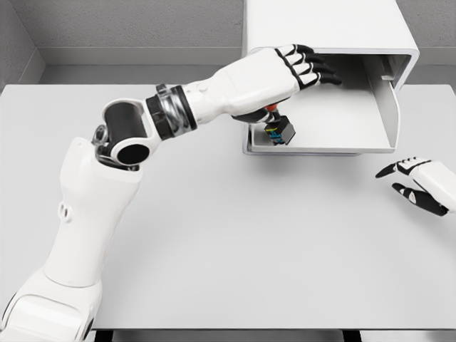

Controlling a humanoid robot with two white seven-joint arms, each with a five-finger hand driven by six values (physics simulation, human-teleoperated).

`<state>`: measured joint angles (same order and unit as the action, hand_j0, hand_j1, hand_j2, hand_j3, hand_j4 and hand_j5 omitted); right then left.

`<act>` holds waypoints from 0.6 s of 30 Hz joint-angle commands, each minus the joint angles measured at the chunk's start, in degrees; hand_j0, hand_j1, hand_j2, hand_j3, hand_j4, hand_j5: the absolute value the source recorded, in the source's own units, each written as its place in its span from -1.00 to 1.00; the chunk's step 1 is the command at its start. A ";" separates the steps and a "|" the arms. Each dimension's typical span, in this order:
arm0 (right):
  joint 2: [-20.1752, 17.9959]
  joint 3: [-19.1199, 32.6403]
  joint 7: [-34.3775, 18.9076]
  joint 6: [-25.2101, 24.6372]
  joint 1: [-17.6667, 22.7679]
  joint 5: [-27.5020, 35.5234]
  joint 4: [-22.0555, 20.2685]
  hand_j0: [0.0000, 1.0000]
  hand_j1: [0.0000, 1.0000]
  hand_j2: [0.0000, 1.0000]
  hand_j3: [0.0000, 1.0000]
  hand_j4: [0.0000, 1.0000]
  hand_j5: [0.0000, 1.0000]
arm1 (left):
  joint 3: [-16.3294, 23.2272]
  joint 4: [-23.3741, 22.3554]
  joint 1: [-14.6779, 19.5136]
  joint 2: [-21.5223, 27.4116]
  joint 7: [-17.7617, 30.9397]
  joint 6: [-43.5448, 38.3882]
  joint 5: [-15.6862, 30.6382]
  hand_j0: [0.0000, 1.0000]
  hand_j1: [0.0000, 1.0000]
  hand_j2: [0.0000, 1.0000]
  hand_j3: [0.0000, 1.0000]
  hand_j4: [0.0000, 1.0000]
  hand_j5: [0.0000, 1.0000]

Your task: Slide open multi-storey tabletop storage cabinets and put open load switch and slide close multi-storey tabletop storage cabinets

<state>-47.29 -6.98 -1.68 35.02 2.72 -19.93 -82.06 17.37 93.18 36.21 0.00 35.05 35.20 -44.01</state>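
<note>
A white storage cabinet point(328, 28) stands at the table's back right with its drawer point(388, 107) slid out toward me. Inside the drawer, at its left front corner, sits the load switch point(280, 131), a small black block with coloured markings and a red-orange tip. My left hand point(310, 68) reaches over the drawer from the left, fingers stretched out flat toward the cabinet's inside, just above and behind the switch. Whether the thumb touches the switch is hidden under the palm. My right hand point(413, 182) rests over the table at the right edge, fingers relaxed and spread.
The grey table point(214, 242) stretches wide in front of the cabinet. A grey wall runs behind the table. My left arm point(128, 135) crosses the table's left half on its way to the drawer.
</note>
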 commanded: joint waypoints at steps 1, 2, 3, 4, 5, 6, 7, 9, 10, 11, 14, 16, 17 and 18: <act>-0.08 -0.06 0.01 -0.02 0.00 0.42 -0.21 0.13 0.13 0.13 0.13 0.13 0.13 | -2.16 3.58 -0.09 0.00 -0.05 -0.20 0.85 1.00 1.00 1.00 1.00 1.00 1.00; 0.01 -0.06 0.01 -0.02 0.00 0.42 -0.21 0.13 0.13 0.13 0.13 0.13 0.13 | -3.39 5.16 -0.26 0.00 -0.05 -0.20 1.46 1.00 1.00 1.00 1.00 1.00 1.00; 0.01 -0.06 0.01 -0.02 0.00 0.42 -0.29 0.13 0.13 0.13 0.13 0.13 0.13 | -4.53 5.43 -0.35 0.00 -0.05 -0.20 2.52 1.00 1.00 1.00 1.00 1.00 1.00; 0.01 -0.06 0.01 -0.02 0.00 0.42 -0.30 0.13 0.13 0.13 0.13 0.13 0.13 | -5.85 5.43 -0.35 0.00 -0.05 -0.20 4.19 1.00 1.00 1.00 1.00 1.00 1.00; 0.01 -0.06 0.01 -0.02 0.00 0.42 -0.30 0.13 0.13 0.13 0.13 0.13 0.13 | -6.20 5.52 -0.62 0.52 -0.05 -0.20 6.56 1.00 1.00 1.00 1.00 1.00 1.00; 0.01 -0.06 0.01 -0.02 0.00 0.42 -0.38 0.13 0.13 0.13 0.13 0.13 0.13 | -6.47 6.57 -1.23 2.19 -0.05 -0.20 7.71 1.00 1.00 1.00 1.00 1.00 1.00; 0.01 -0.06 0.01 -0.02 0.00 0.42 -0.30 0.13 0.13 0.13 0.13 0.13 0.13 | -7.87 6.92 -2.11 3.69 -0.05 -0.20 8.76 1.00 1.00 1.00 1.00 1.00 1.00; 0.01 -0.14 0.01 -0.02 0.00 0.50 -0.47 0.13 0.13 0.13 0.13 0.13 0.13 | -10.07 7.36 -4.04 7.99 -0.05 -0.20 11.83 1.00 1.00 1.00 1.00 1.00 1.00; 0.01 -0.14 0.01 -0.02 0.00 0.50 -1.08 0.13 0.13 0.13 0.13 0.13 0.13 | -11.74 7.36 -5.36 10.10 -0.05 -0.20 13.41 1.00 1.00 1.00 1.00 1.00 1.00; 0.01 -0.32 0.10 -0.02 0.00 0.68 -1.17 0.13 0.13 0.13 0.13 0.13 0.13 | -13.14 7.45 -6.85 12.47 -0.05 -0.20 14.91 1.00 1.00 1.00 1.00 1.00 1.00; 0.01 -0.58 0.10 -0.02 0.09 0.86 -1.70 0.17 0.17 0.17 0.17 0.17 0.17 | -20.61 7.36 -13.09 17.92 -0.05 -0.20 17.55 1.00 1.00 1.00 1.00 1.00 1.00; 0.53 -1.55 0.27 -0.02 0.18 0.94 -3.55 0.17 0.17 0.17 0.17 0.17 0.17 | -24.48 7.36 -17.14 21.09 -0.05 -0.20 18.25 1.00 1.00 1.00 1.00 1.00 1.00; 2.11 -1.55 0.18 -0.02 0.44 0.86 -4.42 0.17 0.17 0.17 0.17 0.17 0.17 | -25.89 6.75 -19.68 22.14 -0.05 -0.20 18.43 1.00 1.00 1.00 1.00 1.00 1.00; 2.38 -1.64 0.18 -0.02 0.61 0.68 -5.48 0.17 0.17 0.17 0.17 0.17 0.17 | -26.68 6.57 -22.41 23.46 -0.05 -0.20 18.69 1.00 1.00 1.00 1.00 1.00 1.00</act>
<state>-45.87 -8.23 -1.55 35.02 3.43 -19.55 -85.88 -5.86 100.10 11.72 20.23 34.99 35.00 -26.51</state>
